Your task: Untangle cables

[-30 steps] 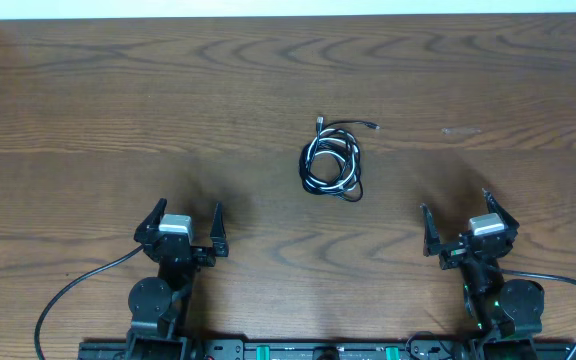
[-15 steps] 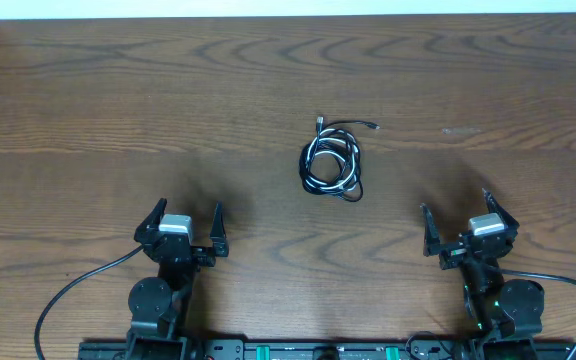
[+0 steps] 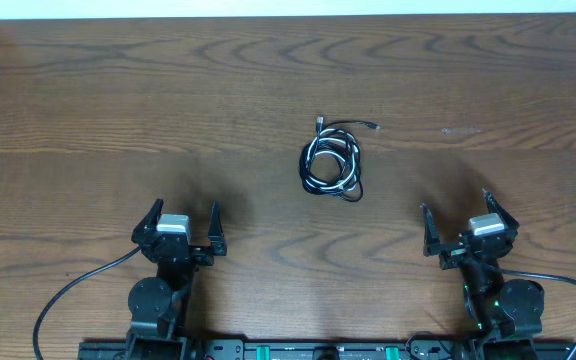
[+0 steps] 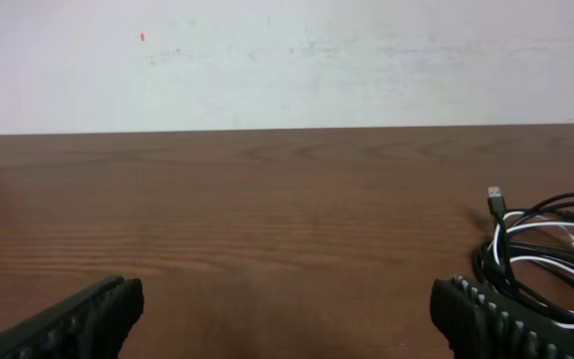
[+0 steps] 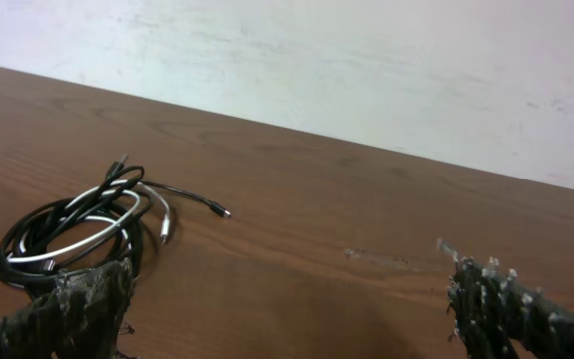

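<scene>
The cables lie in one tangled coil of black and white cords at the middle of the wooden table, with two plug ends sticking out at the top. The coil also shows at the right edge of the left wrist view and at the left of the right wrist view. My left gripper is open and empty near the front left of the table. My right gripper is open and empty at the front right. Both are well short of the coil.
The wooden table runs to a white wall at the back. A thick black arm cable loops at the front left and another at the front right. A pale scuff mark lies right of the coil.
</scene>
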